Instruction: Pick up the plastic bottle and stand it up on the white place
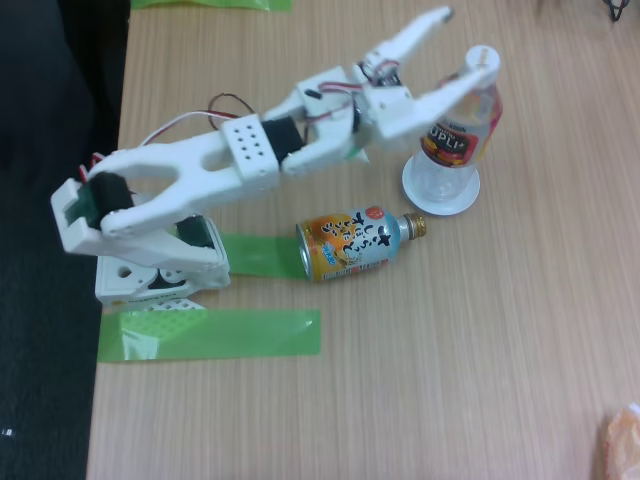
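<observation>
The clear plastic bottle (pixel 462 125), with a white cap and a red, black and yellow label, stands upright on the small round white place (pixel 420 190) at the right of the fixed view. My white gripper (pixel 467 43) is open, its jaws spread wide at the bottle's top. The lower finger (pixel 450 92) lies across the bottle's neck just under the cap, and I cannot tell whether it touches. The upper finger (pixel 420 30) points away to the upper right, clear of the bottle.
An orange and light-blue bottle-can (pixel 355 243) with a gold cap lies on its side just below my arm. Green tape strips (pixel 210 333) lie by the arm's base (pixel 150 280). The table's left edge drops to black. An orange thing (pixel 622 440) shows at the bottom right corner.
</observation>
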{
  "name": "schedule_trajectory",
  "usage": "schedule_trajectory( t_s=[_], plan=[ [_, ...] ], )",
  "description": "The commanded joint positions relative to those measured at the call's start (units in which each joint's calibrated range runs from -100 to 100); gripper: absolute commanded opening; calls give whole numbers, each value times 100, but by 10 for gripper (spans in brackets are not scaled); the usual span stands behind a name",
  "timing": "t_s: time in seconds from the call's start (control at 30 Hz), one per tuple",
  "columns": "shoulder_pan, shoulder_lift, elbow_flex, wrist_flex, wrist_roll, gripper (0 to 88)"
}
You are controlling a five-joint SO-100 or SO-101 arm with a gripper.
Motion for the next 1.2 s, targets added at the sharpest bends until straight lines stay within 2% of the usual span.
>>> schedule_trajectory(
  t_s=[0.0,0.13,0.33,0.47,0.67,0.77,0.87,1.17],
  plan=[
    [-15,-618,-64,-62,-22,296],
    [282,-1265,-127,-2,-43,293],
    [1378,-1971,72,6,-699,293],
    [1830,-2408,307,-11,-1612,293],
    [1882,-2937,416,-71,-3192,292],
    [1911,-3214,434,-19,-3827,292],
    [1911,-3516,742,-71,-4063,292],
    [1630,-4902,1819,-79,-4278,292]
  ],
)
